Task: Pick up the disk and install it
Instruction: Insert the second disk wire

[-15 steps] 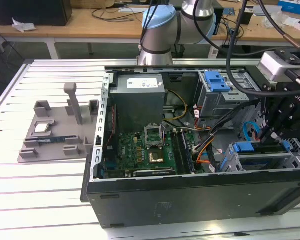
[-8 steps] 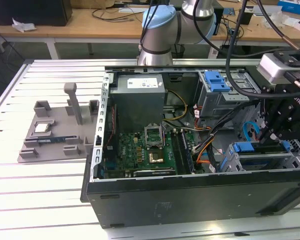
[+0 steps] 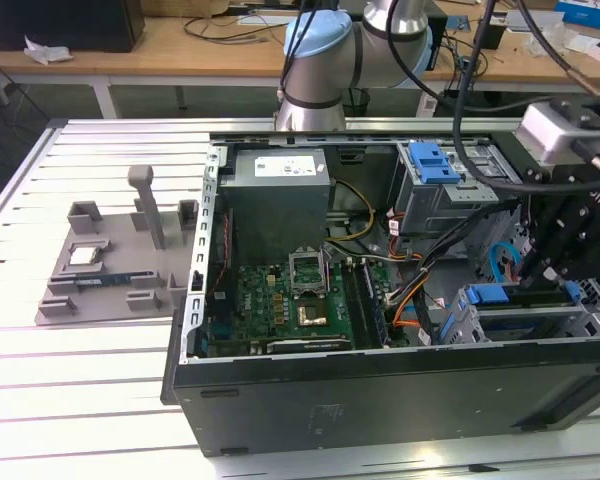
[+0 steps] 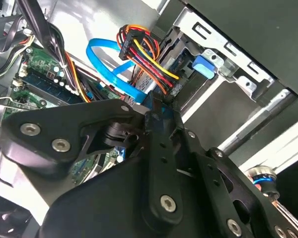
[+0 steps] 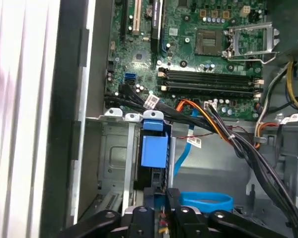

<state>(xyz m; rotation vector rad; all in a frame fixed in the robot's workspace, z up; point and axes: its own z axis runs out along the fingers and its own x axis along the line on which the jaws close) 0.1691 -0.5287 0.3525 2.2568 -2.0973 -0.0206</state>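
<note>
The disk point(image 3: 490, 296) stands on edge in the lower drive bay point(image 3: 460, 330) of the open computer case, at the exterior view's right, its blue caddy frame showing on top. My gripper point(image 3: 552, 280) reaches down onto the disk's end nearest the case's right wall. In the first wrist view the two fingers point(image 5: 149, 201) sit close together around the thin edge of the disk point(image 5: 154, 148), just behind its blue tab. In the second wrist view a blue latch on the bay point(image 4: 156, 106) shows above and to the right of the tips of my gripper point(image 4: 156, 116).
Black and orange cable bundles point(image 5: 223, 134) and a blue data cable point(image 4: 107, 69) run beside the bay. The motherboard point(image 3: 280, 310) and power supply point(image 3: 278, 195) fill the case's left half. An upper bay carries a blue latch point(image 3: 432, 162). A grey fixture point(image 3: 110, 270) lies on the table.
</note>
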